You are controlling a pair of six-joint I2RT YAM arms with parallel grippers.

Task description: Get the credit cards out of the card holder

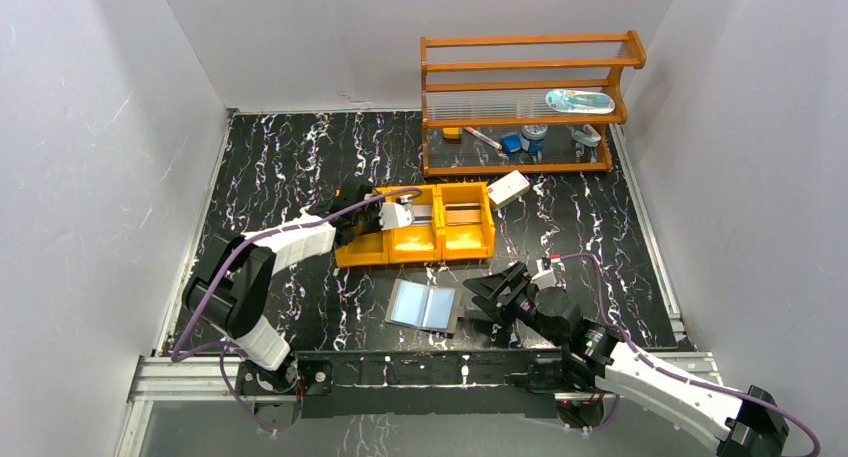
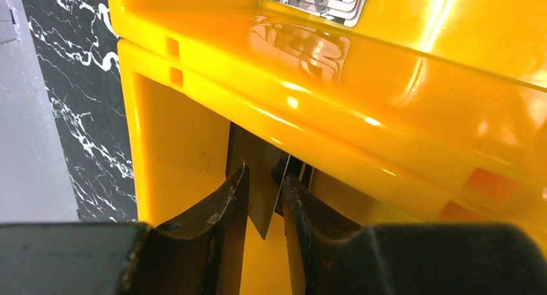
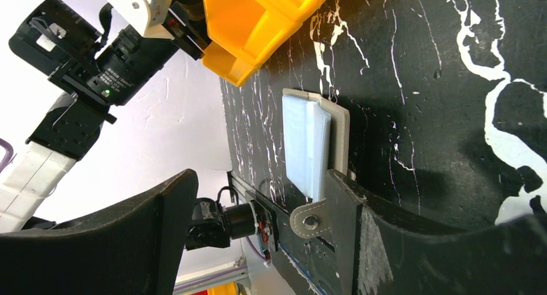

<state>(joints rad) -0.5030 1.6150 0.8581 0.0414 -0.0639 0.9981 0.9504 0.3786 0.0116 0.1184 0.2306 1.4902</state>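
Inside the orange tray's point(image 1: 415, 249) left compartment, the left gripper point(image 2: 264, 182) stands slightly parted, a dark card point(image 2: 255, 172) loose between its fingers; the right gripper point(image 3: 258, 185) gapes wide beside the open card holder point(image 1: 425, 305), holding nothing

White panel walls point(image 1: 100, 127) on 3 sides. Tabletop point(image 1: 290, 157) black with white marble veining. Orange-brown wooden rack point(image 1: 520, 67) at back right, against rear wall. Light bright, even.
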